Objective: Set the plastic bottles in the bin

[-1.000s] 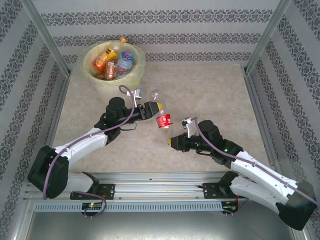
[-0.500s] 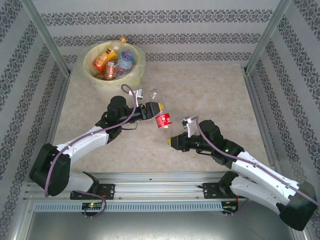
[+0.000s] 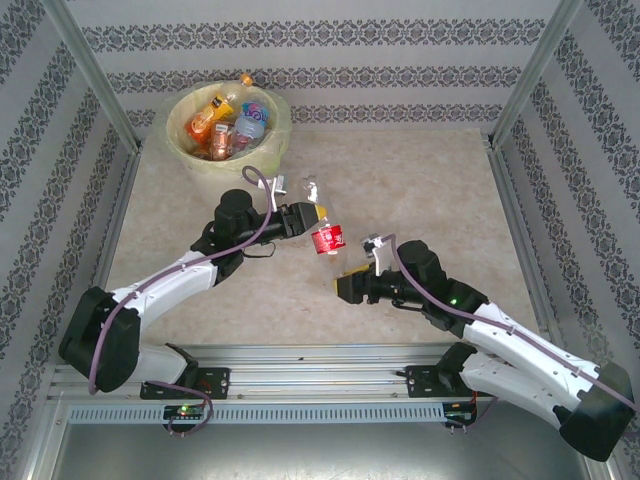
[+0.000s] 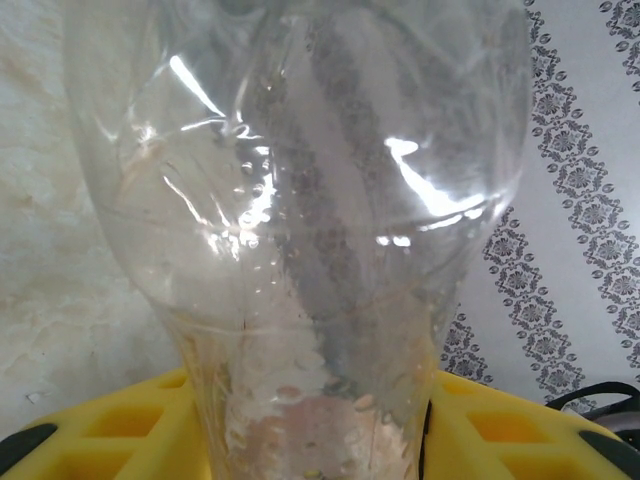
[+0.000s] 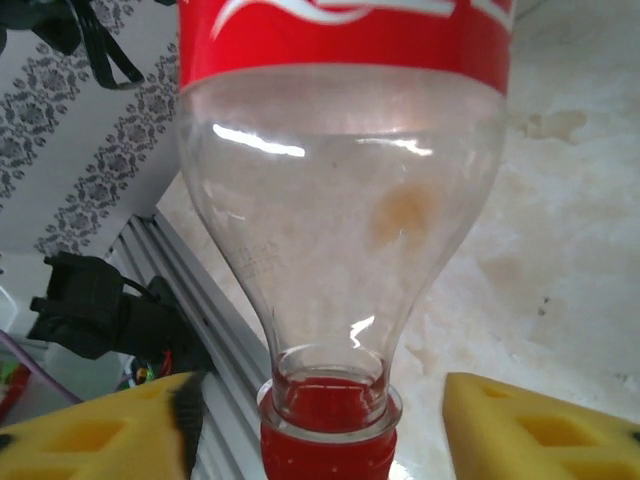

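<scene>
Patterned walls [image 3: 400, 75]; filled bin [image 3: 188, 160] far-left; left tool [image 3: 316, 216] clamps bottle [image 3: 327, 240].

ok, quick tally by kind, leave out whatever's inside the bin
bottle, red label, in the left end effector: 1
bin: 1
arms, left arm and right arm: 2
total: 4

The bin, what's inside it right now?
The bin holds a pile of plastic bottles, orange and blue labels showing, over its pale liner. Anything beneath the top layer is covered.
</scene>
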Controlling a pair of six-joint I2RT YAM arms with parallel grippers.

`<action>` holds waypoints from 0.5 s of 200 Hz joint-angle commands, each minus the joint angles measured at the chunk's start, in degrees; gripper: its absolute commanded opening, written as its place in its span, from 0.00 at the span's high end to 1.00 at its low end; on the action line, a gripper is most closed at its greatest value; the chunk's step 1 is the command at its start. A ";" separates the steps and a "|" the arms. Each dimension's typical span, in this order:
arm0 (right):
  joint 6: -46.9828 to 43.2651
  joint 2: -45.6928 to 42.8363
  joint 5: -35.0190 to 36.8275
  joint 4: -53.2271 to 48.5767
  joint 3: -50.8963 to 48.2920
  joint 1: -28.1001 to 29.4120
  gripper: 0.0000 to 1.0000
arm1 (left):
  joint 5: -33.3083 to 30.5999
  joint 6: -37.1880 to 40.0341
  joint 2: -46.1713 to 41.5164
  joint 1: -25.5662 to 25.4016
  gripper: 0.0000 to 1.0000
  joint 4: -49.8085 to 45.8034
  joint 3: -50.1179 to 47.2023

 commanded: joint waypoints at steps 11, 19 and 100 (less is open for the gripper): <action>0.33 -4.25 1.62 -1.58 2.41 0.54 0.06 | -0.86 4.39 -3.91 -0.37 0.51 -6.58 3.34; 0.38 -5.37 1.89 -2.23 2.83 0.56 0.02 | -0.88 4.98 -4.32 -0.24 0.51 -7.91 3.78; -5.71 -14.18 7.11 -12.60 15.54 0.60 0.02 | -7.47 22.98 -6.86 2.79 0.50 -44.82 24.50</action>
